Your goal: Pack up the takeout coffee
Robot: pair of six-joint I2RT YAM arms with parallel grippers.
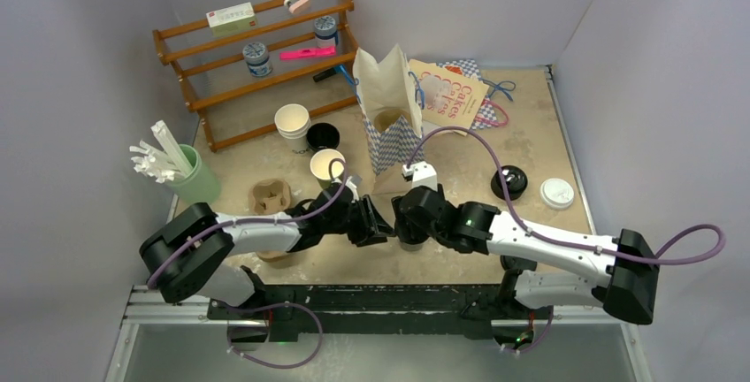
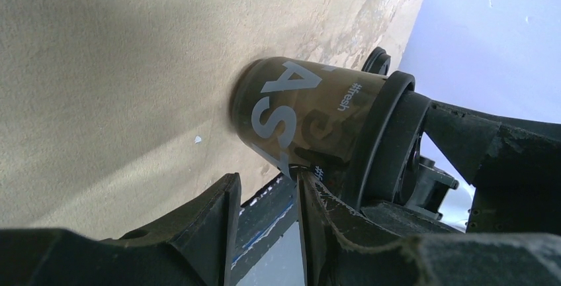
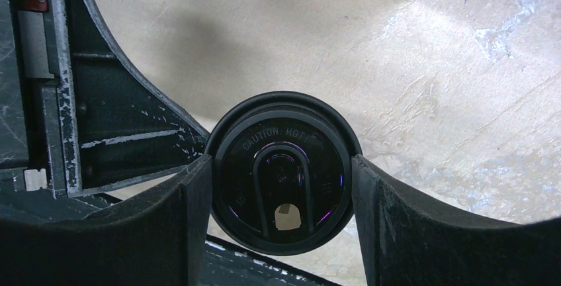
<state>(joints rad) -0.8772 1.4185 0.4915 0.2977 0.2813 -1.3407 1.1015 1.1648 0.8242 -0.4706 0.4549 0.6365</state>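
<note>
**A:** How far along is the packing?

**B:** About midway, I'd judge. The coffee cup (image 2: 298, 114) has its lid (image 3: 284, 173) on, so the capping looks done. The cup stands on the table (image 1: 531, 117), near the front edge in the middle, and it isn't inside anything yet.

**A:** And the arms?

**B:** The right gripper (image 3: 279, 170) comes at the cup from above. One finger presses against each side of the lid's rim, so it is clamped on the lid as far as the wrist view shows. The left gripper (image 2: 268, 183) sits low just beside the cup, jaws partly apart with nothing between them. I cannot tell whether one of its fingers brushes the cup's side.

**A:** What is left?

**B:** The paper bag (image 1: 389, 112) stands upright and open farther back, apart from the cup. The cup has to be lifted, carried over and lowered in upright. Held by the lid alone, it might slip free.
</note>
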